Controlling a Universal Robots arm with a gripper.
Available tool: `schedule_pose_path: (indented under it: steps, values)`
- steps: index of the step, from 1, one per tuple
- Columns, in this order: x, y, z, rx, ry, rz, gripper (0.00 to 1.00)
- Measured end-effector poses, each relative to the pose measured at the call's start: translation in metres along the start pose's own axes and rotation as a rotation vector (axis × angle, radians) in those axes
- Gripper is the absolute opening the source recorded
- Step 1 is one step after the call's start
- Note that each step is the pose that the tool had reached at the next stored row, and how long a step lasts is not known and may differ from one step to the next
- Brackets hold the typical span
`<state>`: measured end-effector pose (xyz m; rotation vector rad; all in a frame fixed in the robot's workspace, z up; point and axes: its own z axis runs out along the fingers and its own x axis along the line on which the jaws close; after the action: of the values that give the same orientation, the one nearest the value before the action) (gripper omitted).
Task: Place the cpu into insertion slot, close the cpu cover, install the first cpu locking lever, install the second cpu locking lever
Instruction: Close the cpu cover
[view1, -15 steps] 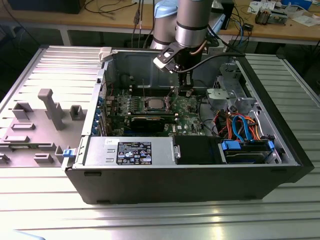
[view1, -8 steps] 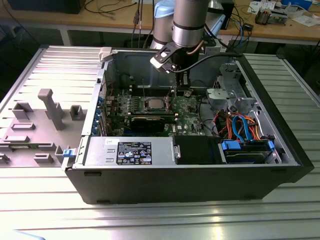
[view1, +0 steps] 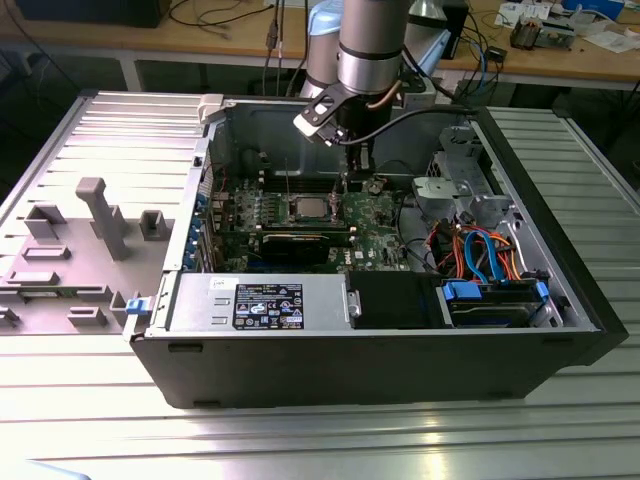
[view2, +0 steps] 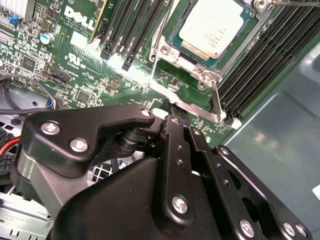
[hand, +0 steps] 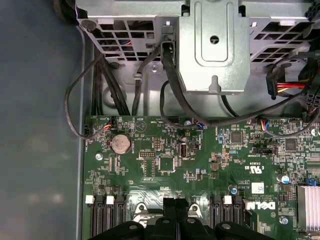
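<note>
The cpu (view2: 215, 27), a flat square chip with a dull silver top, lies in the insertion slot (view2: 176, 50) on the green motherboard; in the exterior view the cpu (view1: 308, 208) sits mid-board. A silver locking lever (view2: 197, 109) runs along the socket's edge, with a thin arm rising beside it. My gripper (view2: 172, 112) has its black fingers pressed together, and their tips rest at this lever. I cannot tell whether the lever is pinched between them. The shut fingertips (hand: 170, 206) also hang over the board. Whether the cpu cover lies down over the chip is unclear.
The open computer case holds a grey power supply (view1: 255, 300) at the front, a long black expansion card (view1: 300, 245), black memory slots (view2: 135, 30), a metal drive cage (view1: 460, 190) and orange and blue cables (view1: 480, 250). A grey fixture plate (view1: 100, 220) lies at the exterior view's left.
</note>
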<state>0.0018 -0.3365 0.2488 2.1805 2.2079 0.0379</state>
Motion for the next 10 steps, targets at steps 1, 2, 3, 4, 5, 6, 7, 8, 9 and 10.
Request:
schedule_pose_path:
  steps: [1, 2, 3, 4, 5, 6, 7, 8, 9, 10]
  values:
    - [0.0, -0.0012, -0.0001, 0.0, -0.0001, 0.0, 0.11]
    - [0.0, -0.0025, -0.0001, 0.0, 0.0, 0.0, 0.11]
    - [0.0, -0.0043, -0.0002, 0.0, -0.0001, 0.0, 0.11]
    - [0.0, -0.005, -0.0003, 0.0001, -0.0001, 0.0, 0.11]
    - [0.0001, -0.0054, -0.0003, 0.0, 0.0, 0.0, 0.11]
    - [0.0, -0.0055, -0.0003, 0.0, -0.0001, 0.0, 0.11]
    - [0.0001, -0.0056, -0.0003, 0.0001, 0.0, 0.0, 0.11]
    - [0.0, -0.0056, -0.0003, 0.0, -0.0001, 0.0, 0.11]
    - [0.0001, -0.0057, -0.0003, 0.0, 0.0, 0.0, 0.11]
    - [0.0001, -0.0057, -0.0003, 0.0, 0.0, 0.0, 0.11]
